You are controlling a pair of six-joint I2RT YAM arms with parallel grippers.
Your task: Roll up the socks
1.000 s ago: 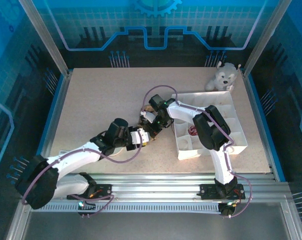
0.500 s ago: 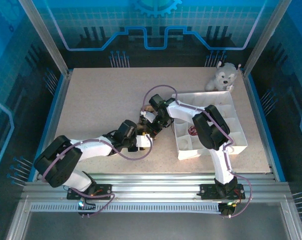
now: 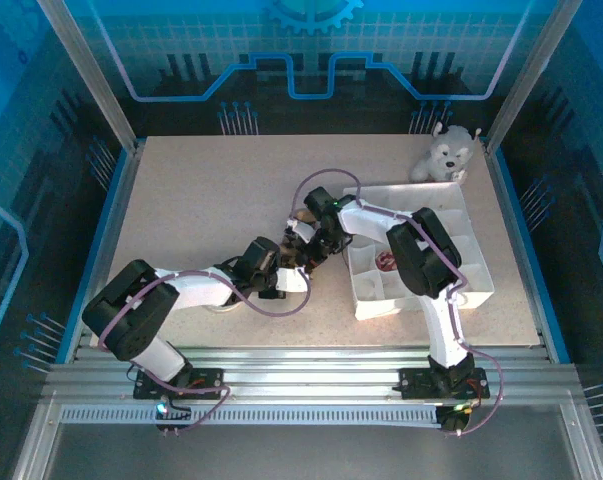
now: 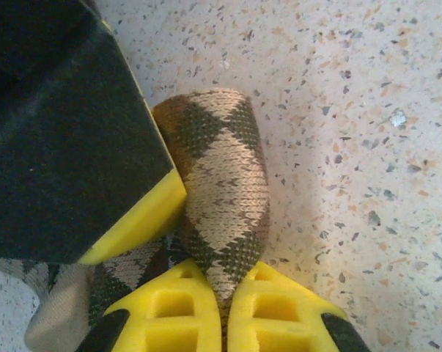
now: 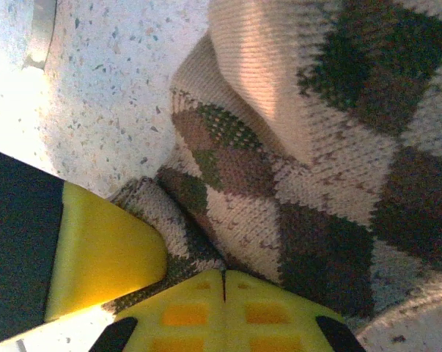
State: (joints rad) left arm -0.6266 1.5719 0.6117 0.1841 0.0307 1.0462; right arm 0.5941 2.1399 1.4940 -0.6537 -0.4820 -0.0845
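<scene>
Rolling stage, seen from above and from both wrists. The argyle sock lies on the speckled table, about mid-table and just left of the white tray, where the two arms meet. The left gripper is clenched on a raised fold of the sock, and the fabric narrows to a wedge as it enters the yellow fingertips; this pinch probably anchors one end so that the rest can be turned over it. The right gripper has its fingertips pressed together at the sock's edge, beside a partly curled lip of fabric. Whether any cloth is caught between them cannot be told. One of its fingers rests against the fold from the side, likely to stop the roll springing open. The opposed approach, one arm from each side, suits soft cloth that will not keep its shape unaided. The plush dog sits at the far right corner, well apart
</scene>
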